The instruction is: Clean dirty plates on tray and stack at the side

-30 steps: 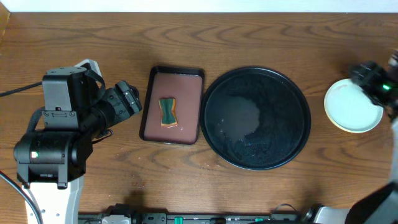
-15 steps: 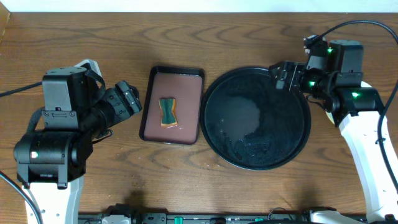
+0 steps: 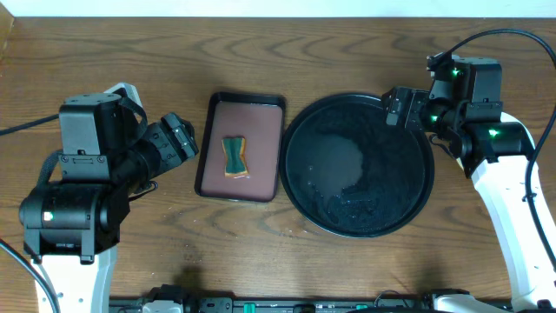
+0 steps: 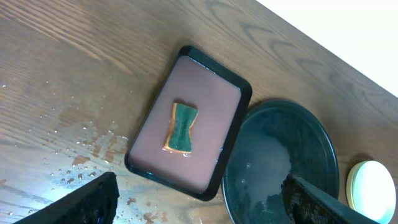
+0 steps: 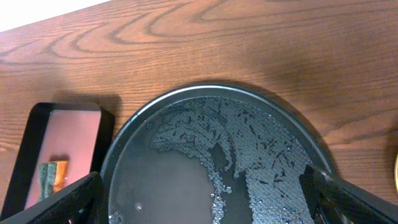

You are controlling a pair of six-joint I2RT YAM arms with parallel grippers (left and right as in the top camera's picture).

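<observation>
The round black tray (image 3: 300, 187) lies right of centre, wet, with no plate on it; it also shows in the left wrist view (image 4: 323, 143) and the right wrist view (image 5: 124, 143). The plates (image 4: 372, 182) show as a pale stack on the table right of the tray. In the overhead view my right arm hides them. A yellow sliver shows at the right wrist view's edge (image 5: 396, 171). My right gripper (image 3: 398, 106) (image 5: 202, 180) is open and empty above the tray's upper right rim. My left gripper (image 3: 182, 143) (image 4: 202, 186) is open and empty, left of the brown tray.
A rectangular brown tray with a black rim (image 3: 261, 113) (image 4: 211, 93) lies left of the black tray and holds a green and orange sponge (image 3: 234, 156) (image 4: 181, 127). Water drops spot the table (image 4: 81, 155) near the left gripper.
My right arm has swung in from the far right, off the plate stack, to the tray's upper right rim. It now covers the stack in the overhead view. The left arm has not moved.
</observation>
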